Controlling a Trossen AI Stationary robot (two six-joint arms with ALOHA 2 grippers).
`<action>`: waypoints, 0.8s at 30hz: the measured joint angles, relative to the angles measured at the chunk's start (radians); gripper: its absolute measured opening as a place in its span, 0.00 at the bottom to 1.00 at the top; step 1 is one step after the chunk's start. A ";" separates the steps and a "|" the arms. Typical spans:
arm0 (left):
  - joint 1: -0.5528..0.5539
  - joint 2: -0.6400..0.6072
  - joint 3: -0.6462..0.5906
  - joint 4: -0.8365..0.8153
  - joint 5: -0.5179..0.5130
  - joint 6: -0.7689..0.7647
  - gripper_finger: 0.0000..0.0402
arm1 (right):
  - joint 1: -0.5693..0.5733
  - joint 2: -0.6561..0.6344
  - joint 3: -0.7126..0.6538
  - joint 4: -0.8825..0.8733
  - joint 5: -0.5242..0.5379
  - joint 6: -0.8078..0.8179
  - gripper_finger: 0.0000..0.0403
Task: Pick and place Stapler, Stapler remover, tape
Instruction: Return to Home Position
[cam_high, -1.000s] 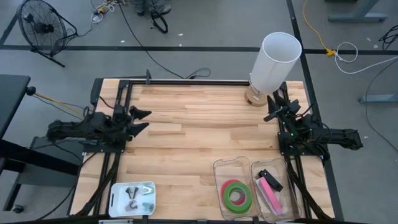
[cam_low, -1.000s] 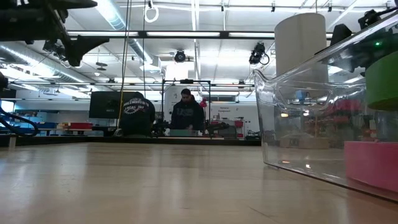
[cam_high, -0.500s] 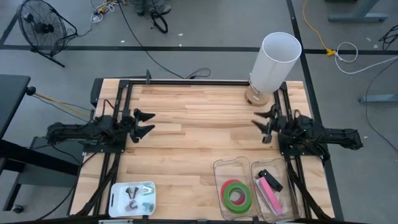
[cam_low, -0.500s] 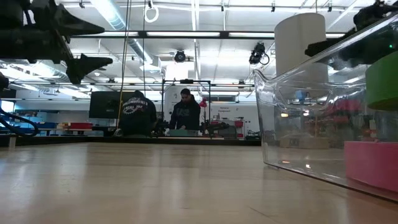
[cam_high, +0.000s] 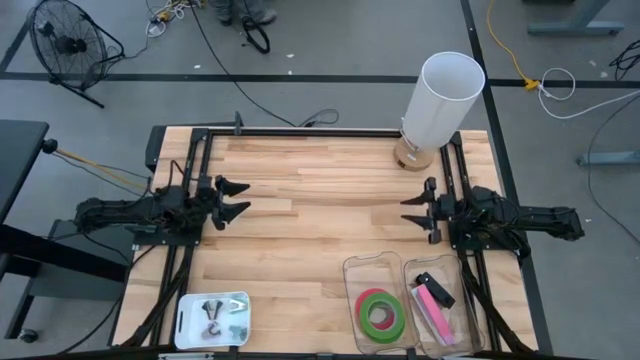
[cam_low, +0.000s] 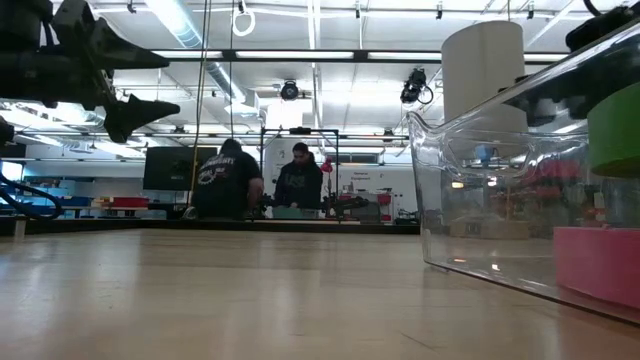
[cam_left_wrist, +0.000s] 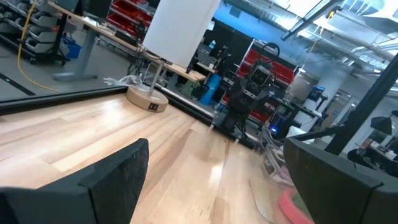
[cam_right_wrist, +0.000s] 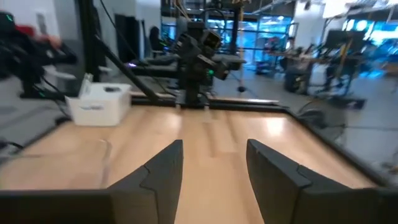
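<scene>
At the right edge of the worktop, our right end effector had swung away from the tall white cylinder to face the left end effector. Both were open and empty, so we judged placing finished. We saw the tape in the near clear bin, but made out only a green roll over red-pink.

Left pincer spread aloft, clear bin right, two people behind

Green and red-pink tape, white bin, white cylinder, pale wood table.
</scene>
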 joint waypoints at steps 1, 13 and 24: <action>0.000 0.000 0.000 0.000 0.000 0.000 0.93 | 0.000 0.000 0.000 0.001 -0.010 0.026 0.44; 0.000 0.000 -0.001 0.001 -0.001 0.000 0.93 | 0.000 0.000 0.000 0.010 -0.028 0.063 0.44; 0.041 0.000 -0.001 -0.002 0.026 0.068 0.93 | 0.000 0.000 0.000 0.010 -0.028 0.066 0.44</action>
